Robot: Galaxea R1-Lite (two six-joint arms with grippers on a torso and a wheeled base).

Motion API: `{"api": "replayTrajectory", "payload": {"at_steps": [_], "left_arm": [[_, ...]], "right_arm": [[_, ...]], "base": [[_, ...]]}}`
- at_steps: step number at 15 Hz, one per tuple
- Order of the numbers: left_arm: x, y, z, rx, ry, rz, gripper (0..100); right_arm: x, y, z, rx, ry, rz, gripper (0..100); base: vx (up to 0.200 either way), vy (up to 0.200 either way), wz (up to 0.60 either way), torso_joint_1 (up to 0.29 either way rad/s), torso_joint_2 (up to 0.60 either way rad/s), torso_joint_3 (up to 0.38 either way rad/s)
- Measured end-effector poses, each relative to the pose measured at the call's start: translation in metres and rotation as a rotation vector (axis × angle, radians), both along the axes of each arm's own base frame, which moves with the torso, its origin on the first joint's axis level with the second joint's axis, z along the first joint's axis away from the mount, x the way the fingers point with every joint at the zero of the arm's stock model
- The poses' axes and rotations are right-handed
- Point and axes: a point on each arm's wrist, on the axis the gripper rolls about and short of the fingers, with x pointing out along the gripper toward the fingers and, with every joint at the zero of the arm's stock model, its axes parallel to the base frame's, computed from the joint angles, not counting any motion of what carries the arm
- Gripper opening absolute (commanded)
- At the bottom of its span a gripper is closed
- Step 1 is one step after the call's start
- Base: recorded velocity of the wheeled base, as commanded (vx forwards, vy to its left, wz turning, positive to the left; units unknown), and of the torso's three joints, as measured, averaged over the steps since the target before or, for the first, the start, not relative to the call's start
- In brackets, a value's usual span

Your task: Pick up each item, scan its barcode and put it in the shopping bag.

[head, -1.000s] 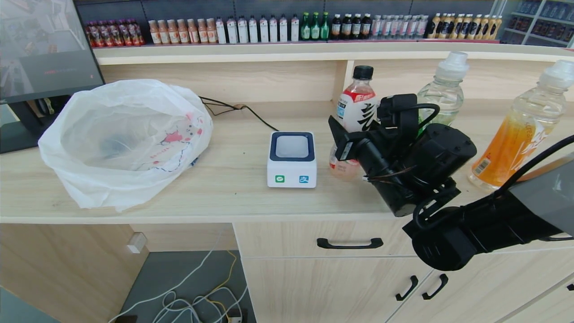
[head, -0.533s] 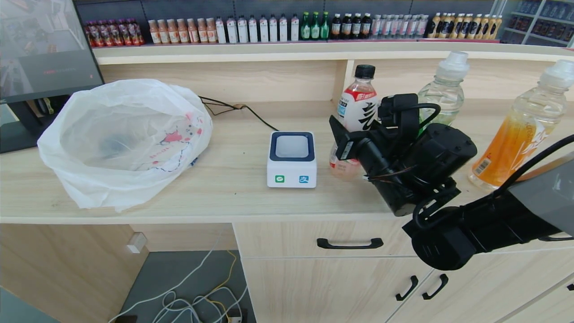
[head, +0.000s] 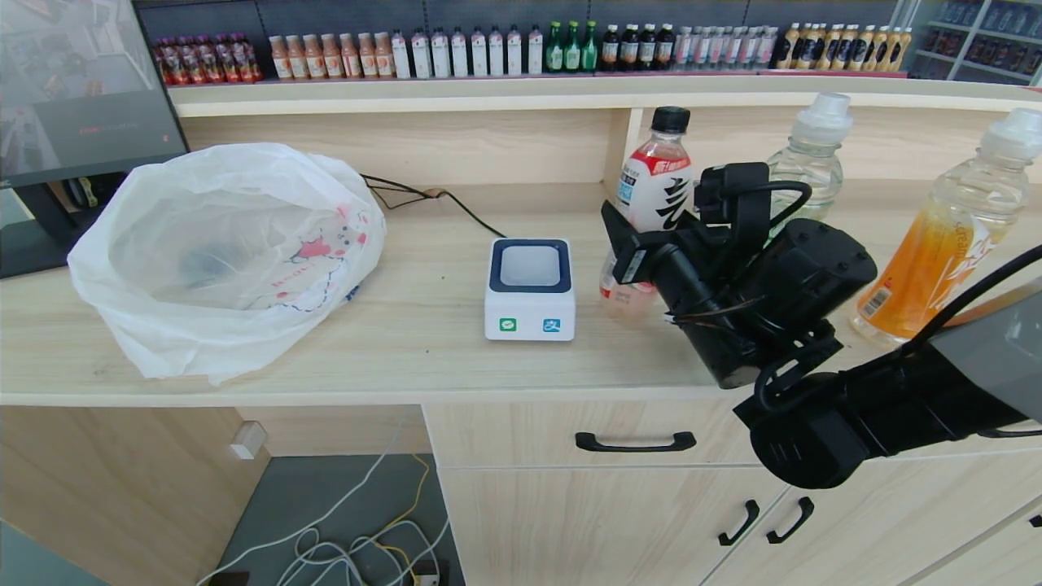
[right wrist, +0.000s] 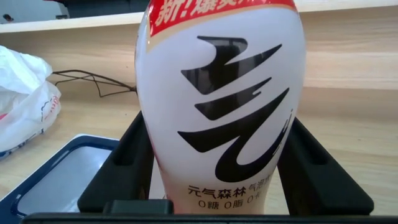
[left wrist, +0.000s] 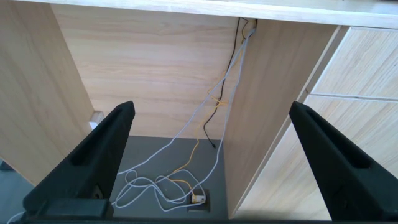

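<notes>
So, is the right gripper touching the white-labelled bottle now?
Touching. In the right wrist view the white-labelled bottle stands between the fingers of the right gripper, and both black fingers press against its label with no gap.

Item in hand: pink drink bottle (head: 655, 191), black cap, white label, upright, clamped in right gripper (head: 647, 248), just right of scanner (head: 530, 286). Scanner is a white box, window facing up. Shopping bag (head: 228, 252) is white, translucent, mouth open, left of scanner. Clear bottle (head: 810, 159) and orange-drink bottle (head: 936, 244) stand upright farther right.
</notes>
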Motion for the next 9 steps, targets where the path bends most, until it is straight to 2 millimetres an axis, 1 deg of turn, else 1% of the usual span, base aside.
{"api": "replayTrajectory", "payload": {"at_steps": [5, 7, 9], "left_arm": [[0.0, 0.0, 0.0, 0.0, 0.0, 0.0, 100], [0.0, 0.0, 0.0, 0.0, 0.0, 0.0, 100], [0.0, 0.0, 0.0, 0.0, 0.0, 0.0, 100]], "right_arm": [[-0.008, -0.005, 0.016, 0.022, -0.04, 0.006, 0], [-0.019, -0.004, 0.027, 0.036, -0.062, 0.027, 0], [-0.033, -0.004, 0.034, 0.04, -0.069, 0.052, 0]], "base": [[0.0, 0.0, 0.0, 0.0, 0.0, 0.0], [0.0, 0.0, 0.0, 0.0, 0.0, 0.0], [0.0, 0.0, 0.0, 0.0, 0.0, 0.0]]}}
